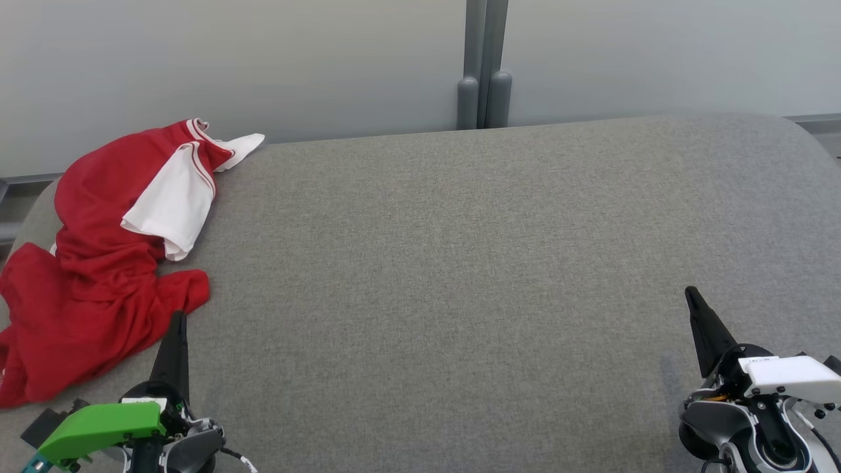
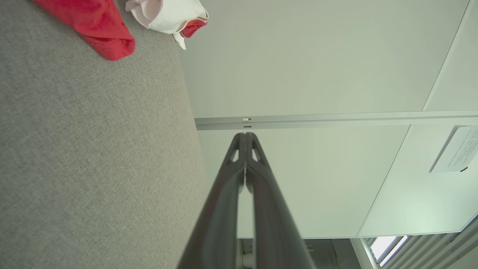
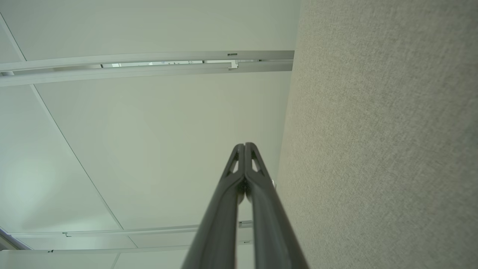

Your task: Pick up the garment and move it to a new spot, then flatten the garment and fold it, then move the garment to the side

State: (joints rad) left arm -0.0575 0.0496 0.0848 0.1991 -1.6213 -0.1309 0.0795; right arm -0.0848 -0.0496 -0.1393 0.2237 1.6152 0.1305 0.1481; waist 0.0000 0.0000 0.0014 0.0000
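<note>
— Pale wall panels [image 1: 263, 59] run across the back, right? What splits them?

— One grey post [image 1: 485, 66], upright at the middle of the far edge, with two short rounded stubs at its foot.

— And below that?

— The tabletop [image 1: 460, 276], wide and covered in grey woven fabric, with rounded far corners.

— Where's the garment?

— The garment [image 1: 98, 276] lies crumpled at the far-left corner of the tabletop and trails down the left side toward the robot. It's red, with a white sleeve [image 1: 174, 203] folded over the top and striped red-and-white trim along the sleeve's edge. Its left part runs to the border of the head view, so I cannot tell whether it hangs over the side.

— Now the hands.

— The left hand [image 1: 178, 318] is at the lower left, with a green cover [image 1: 98, 427] behind it. Its fingers point away from the robot and are pressed together, with nothing between them. In the head view the tip sits just beside the garment's near hem. In the left wrist view the red cloth lies off to one side, apart from the fingers.

— And the other?

— The right hand [image 1: 691, 293] is at the lower right, well apart from the garment, with a white cover [image 1: 785, 374] behind it. Its fingers are closed tip to tip and hold nothing.
</note>
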